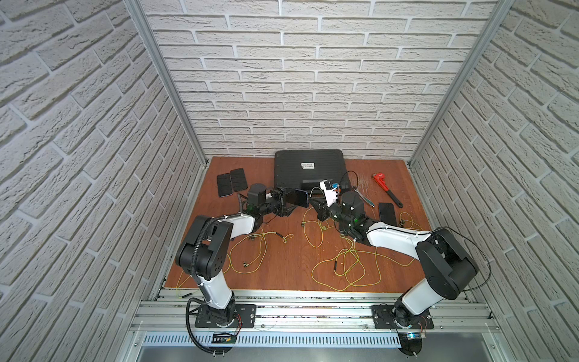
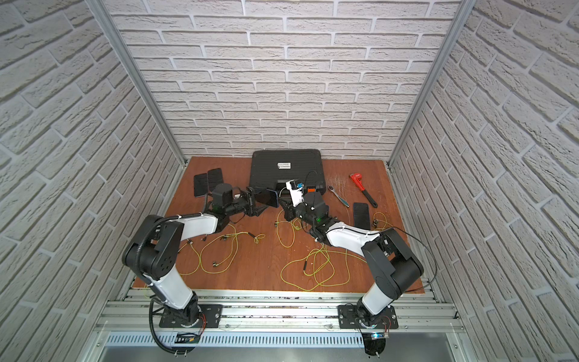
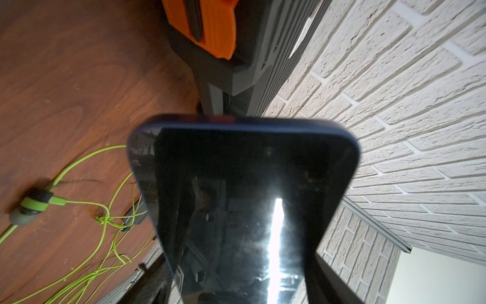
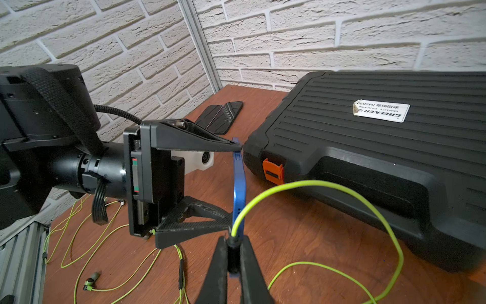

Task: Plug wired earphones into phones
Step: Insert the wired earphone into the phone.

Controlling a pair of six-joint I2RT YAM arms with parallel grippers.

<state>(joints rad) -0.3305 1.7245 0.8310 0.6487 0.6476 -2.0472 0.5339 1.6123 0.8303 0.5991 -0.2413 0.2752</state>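
My left gripper (image 1: pixel 286 203) (image 4: pixel 234 184) is shut across the width of a black phone (image 3: pixel 244 184) with a blue rim (image 4: pixel 238 184), holding it above the table in front of the case. My right gripper (image 4: pixel 233 244) (image 1: pixel 314 207) is shut on the dark plug (image 4: pixel 233 256) of a yellow-green earphone cord (image 4: pixel 342 188). The plug rests against the phone's blue end edge; whether its pin is in a socket is hidden. Two more phones (image 1: pixel 232 183) lie at the back left, and one phone (image 1: pixel 387 213) lies at the right. Other earphones (image 1: pixel 250 250) (image 2: pixel 313 269) sprawl in loose loops.
A big black case (image 1: pixel 308 169) with an orange latch (image 4: pixel 273 172) stands at the back middle, close behind both grippers. A red pipe wrench (image 1: pixel 387 188) and a ratchet (image 1: pixel 363 196) lie at the back right. Brick walls close in three sides.
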